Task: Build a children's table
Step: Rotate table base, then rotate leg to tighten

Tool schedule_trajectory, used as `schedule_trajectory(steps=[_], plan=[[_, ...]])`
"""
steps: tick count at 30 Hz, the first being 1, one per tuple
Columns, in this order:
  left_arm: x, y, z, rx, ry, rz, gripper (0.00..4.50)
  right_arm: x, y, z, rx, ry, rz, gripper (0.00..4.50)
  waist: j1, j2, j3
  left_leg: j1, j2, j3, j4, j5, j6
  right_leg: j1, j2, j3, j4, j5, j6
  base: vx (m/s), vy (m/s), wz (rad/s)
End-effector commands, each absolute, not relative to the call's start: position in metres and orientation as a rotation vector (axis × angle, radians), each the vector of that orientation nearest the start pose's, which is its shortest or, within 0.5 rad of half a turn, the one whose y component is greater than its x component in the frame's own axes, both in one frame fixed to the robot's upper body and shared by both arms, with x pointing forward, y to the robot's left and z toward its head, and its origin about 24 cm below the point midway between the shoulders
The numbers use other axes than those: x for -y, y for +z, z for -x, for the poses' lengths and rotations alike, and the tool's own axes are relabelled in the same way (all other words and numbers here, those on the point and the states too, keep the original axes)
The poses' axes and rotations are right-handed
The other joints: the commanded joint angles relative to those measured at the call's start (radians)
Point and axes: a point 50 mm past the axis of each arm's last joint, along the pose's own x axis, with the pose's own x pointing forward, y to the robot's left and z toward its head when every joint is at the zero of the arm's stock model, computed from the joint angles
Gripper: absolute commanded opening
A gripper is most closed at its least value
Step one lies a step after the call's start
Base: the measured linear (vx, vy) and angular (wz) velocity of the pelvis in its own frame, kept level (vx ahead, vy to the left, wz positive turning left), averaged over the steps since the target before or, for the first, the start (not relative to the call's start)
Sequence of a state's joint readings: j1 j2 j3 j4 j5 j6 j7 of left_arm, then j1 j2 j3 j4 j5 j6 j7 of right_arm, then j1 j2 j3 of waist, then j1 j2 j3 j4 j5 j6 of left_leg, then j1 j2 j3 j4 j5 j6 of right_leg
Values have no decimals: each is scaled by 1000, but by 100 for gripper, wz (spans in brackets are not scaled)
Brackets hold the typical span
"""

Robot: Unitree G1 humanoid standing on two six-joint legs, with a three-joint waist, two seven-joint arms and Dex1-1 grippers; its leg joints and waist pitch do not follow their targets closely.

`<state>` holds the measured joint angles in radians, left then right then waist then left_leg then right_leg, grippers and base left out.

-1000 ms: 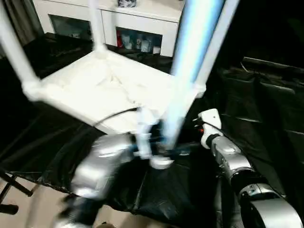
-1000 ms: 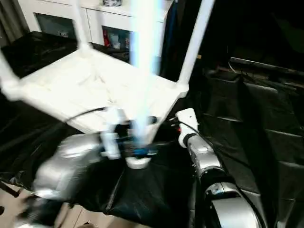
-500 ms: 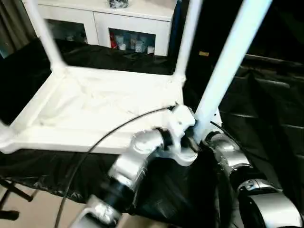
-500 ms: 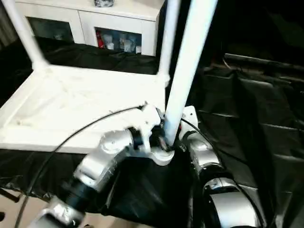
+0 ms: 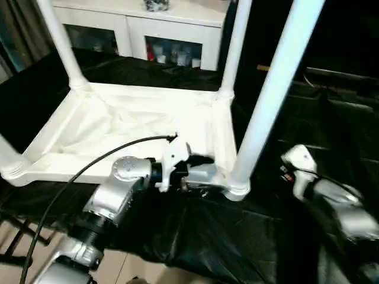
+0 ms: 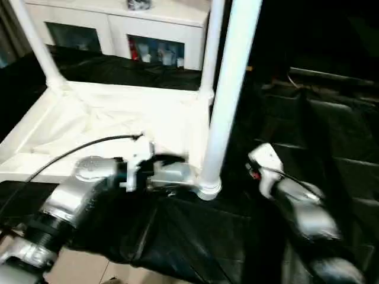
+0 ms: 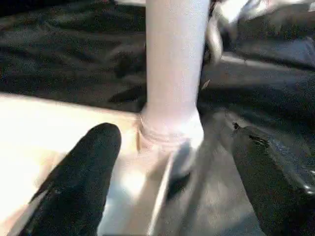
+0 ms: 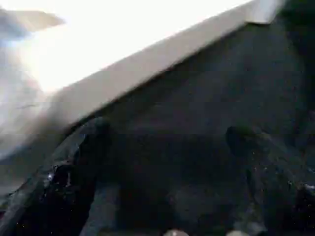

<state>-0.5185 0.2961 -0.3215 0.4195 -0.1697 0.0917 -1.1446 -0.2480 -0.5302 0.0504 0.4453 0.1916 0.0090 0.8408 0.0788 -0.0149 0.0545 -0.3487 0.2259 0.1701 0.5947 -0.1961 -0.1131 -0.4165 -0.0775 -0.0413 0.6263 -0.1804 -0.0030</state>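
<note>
A table draped in wrinkled, glossy black plastic sheeting (image 5: 195,231) carried the work. Directly on the sheeting lay the white plastic rectangular tabletop (image 5: 127,133), turned underside up, with its raised rim showing around a shallow recessed middle. It took up the ground from the centre toward 10 o'clock, its near long edge close to the sheeting's front drop. Long white tapered tube legs rose from its round corner sockets: one at the near corner at about 5 o'clock of the tabletop (image 5: 269,97), one at 1 o'clock (image 5: 233,50), one at 11 o'clock (image 5: 59,44). Bare black sheeting (image 6: 331,136) stretched toward 3 o'clock. Pale floor (image 5: 136,269) showed below the front edge at 7 o'clock.
</note>
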Motion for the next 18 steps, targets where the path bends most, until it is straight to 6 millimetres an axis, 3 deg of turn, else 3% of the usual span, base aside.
schedule_trajectory(steps=[1,2,3,4,5,8,11,14,16,18], plan=[[-95,61,-306,-269,-1433,-300,372,228,44,-270,-320,841,223,450,2,-3,-63,-2,-8,13,-67,-223,79,63,-29,29,-85,-211,-195,0,0,0],[-96,60,-309,-277,-1426,-326,367,229,46,-265,-327,863,225,450,6,9,-63,-3,-10,12,-67,-221,73,62,-30,28,-88,-223,-189,0,0,0],[-96,60,-309,-277,-1426,-326,361,229,46,-265,-327,863,225,450,6,3,-64,-2,-11,14,-65,-223,74,61,-28,29,-92,-223,-186,0,0,0],[-97,59,-312,-283,-1424,-342,352,230,48,-261,-336,882,226,450,5,-1,-65,-10,-11,12,-65,-208,69,66,-33,28,-86,-211,-193,0,0,0],[-97,59,-312,-283,-1424,-342,352,230,48,-261,-336,882,226,450,8,-1,-65,-6,-11,13,-64,-209,68,63,-33,28,-90,-229,-187,0,0,0],[-98,59,-317,-312,-1440,-376,325,232,56,-249,-358,931,222,450,11,25,-64,-6,-12,10,-64,-214,62,64,-33,28,-91,-230,-186,0,0,0],[-97,57,-319,-339,-1458,-387,295,232,59,-242,-378,950,224,450,12,15,-67,-8,-14,11,-63,-203,67,68,-32,27,-92,-222,-186,0,0,0],[-97,56,-318,-370,-1486,-392,273,233,61,-237,-395,961,224,450,13,23,-68,-11,-12,10,-62,-182,69,68,-33,27,-90,-199,-198,0,0,0],[-100,53,-318,-411,-1514,-409,251,232,63,-230,-420,970,218,450,13,33,-67,-9,-12,9,-63,-188,68,69,-32,27,-93,-192,-200,0,0,0],[-100,52,-319,-416,-1512,-414,245,231,64,-229,-428,973,216,450,11,30,-68,-11,-14,9,-64,-189,69,71,-32,25,-93,-195,-200,0,0,0]])
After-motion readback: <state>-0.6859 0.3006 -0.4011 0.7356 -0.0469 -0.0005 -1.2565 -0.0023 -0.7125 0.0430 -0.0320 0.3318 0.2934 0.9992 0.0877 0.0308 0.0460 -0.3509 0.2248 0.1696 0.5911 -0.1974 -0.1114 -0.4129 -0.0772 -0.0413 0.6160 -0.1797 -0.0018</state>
